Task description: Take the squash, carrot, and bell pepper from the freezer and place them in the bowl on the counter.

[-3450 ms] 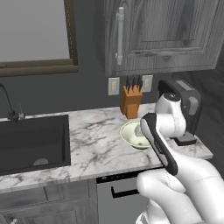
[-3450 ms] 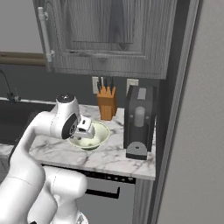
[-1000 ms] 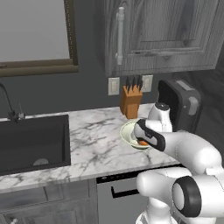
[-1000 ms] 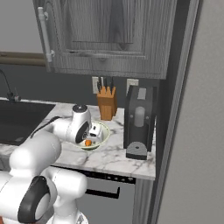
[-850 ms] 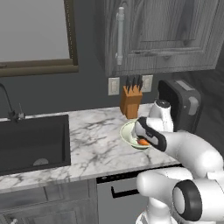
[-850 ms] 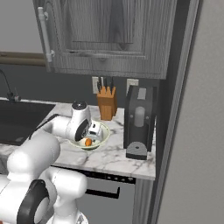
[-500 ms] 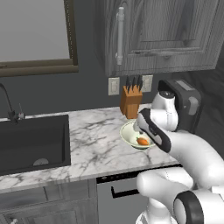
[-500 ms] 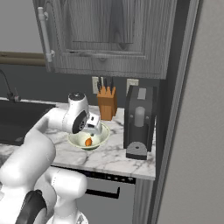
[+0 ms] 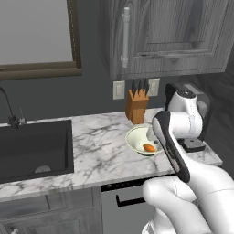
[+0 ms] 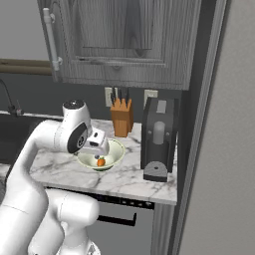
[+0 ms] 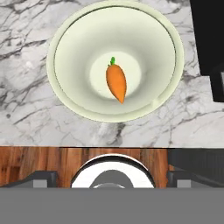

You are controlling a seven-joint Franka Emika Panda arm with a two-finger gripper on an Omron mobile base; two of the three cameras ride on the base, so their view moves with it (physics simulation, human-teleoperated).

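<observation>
Carrot (image 11: 116,82) lies mid-frame in the bowl (image 11: 65,39); gripper (image 10: 97,147), jaws wide and empty, should lift straight up, clearing the rim.

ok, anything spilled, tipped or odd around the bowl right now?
Nothing stands out. The carrot lies flat in the middle of the bowl, which sits upright on the counter. The knife block stands upright behind it.

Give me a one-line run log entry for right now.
hand: open, above bowl | carrot: lying in bowl | bowl: on counter | squash, bell pepper: not in bowl
</observation>
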